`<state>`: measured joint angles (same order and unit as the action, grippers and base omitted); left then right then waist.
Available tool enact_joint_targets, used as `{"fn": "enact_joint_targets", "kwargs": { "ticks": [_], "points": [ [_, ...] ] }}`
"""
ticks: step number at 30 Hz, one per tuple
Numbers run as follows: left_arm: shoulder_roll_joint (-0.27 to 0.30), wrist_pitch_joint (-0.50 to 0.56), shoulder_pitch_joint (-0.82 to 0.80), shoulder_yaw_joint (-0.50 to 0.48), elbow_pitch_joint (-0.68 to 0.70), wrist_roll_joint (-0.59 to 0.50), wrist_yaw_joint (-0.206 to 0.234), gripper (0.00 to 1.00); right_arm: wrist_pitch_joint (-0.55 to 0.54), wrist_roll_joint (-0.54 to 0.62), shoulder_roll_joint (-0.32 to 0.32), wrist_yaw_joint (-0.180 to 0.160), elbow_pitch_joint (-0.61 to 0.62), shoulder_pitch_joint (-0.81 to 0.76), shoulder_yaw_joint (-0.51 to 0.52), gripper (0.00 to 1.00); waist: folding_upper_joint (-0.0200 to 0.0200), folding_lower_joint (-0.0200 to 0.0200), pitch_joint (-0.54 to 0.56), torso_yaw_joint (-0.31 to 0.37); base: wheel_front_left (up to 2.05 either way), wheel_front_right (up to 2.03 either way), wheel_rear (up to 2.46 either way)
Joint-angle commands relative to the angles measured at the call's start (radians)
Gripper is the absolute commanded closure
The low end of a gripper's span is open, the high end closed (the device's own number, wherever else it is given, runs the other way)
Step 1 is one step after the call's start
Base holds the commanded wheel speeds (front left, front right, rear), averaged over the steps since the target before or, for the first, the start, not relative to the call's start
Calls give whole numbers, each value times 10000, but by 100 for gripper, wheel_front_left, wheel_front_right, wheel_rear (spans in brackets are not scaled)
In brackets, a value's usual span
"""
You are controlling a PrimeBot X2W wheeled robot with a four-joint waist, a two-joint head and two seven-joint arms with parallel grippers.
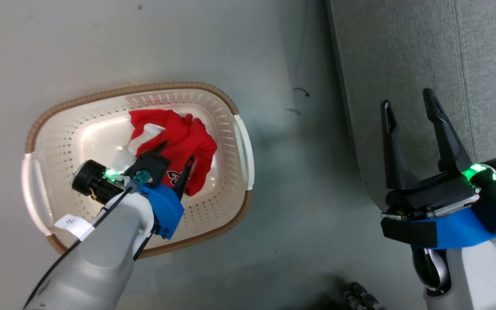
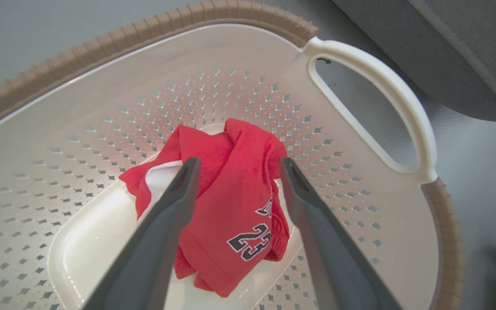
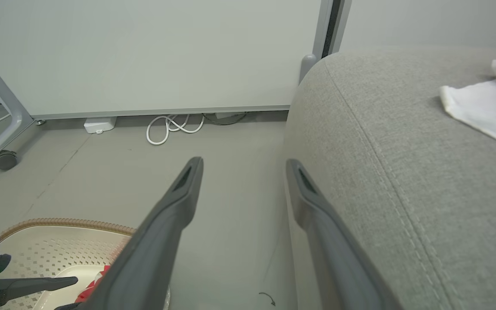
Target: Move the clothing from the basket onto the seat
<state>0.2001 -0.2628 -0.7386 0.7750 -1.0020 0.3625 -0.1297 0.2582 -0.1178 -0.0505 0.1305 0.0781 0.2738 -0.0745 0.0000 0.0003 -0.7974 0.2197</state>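
The red clothing (image 1: 183,137) lies crumpled in the bottom of the cream basket (image 1: 144,88), showing a white lining and the number 23 (image 2: 250,245). My left gripper (image 1: 177,157) reaches down into the basket and is open, its two fingers straddling the top of the red bundle (image 2: 235,206) without closing on it. My right gripper (image 1: 408,100) hangs open and holds nothing, at the front edge of the grey seat (image 1: 403,51). The right wrist view shows the seat (image 3: 403,172) just right of that gripper (image 3: 243,164), and the basket (image 3: 58,224) at lower left.
A white cloth (image 3: 485,107) lies on the seat farther back. Grey floor (image 1: 299,193) separates basket and seat. Along the far wall run white cables (image 3: 170,127) and a frame leg on a caster (image 3: 3,160). A dark part (image 1: 355,297) sits at the bottom edge.
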Motion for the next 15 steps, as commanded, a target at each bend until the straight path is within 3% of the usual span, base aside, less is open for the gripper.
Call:
{"fn": "enact_joint_targets", "kwargs": {
  "ticks": [1,15],
  "points": [
    [108,-30,-224,58,-82,83,-5,0,55,-100,1,5,57,194,-42,0,0,-3,-434,349,0,0,0],
    [448,59,-1605,933,-1626,-84,37,0,81,-819,1,5,269,300,-380,0,0,-3,-1476,986,0,0,0]
  ]
}}
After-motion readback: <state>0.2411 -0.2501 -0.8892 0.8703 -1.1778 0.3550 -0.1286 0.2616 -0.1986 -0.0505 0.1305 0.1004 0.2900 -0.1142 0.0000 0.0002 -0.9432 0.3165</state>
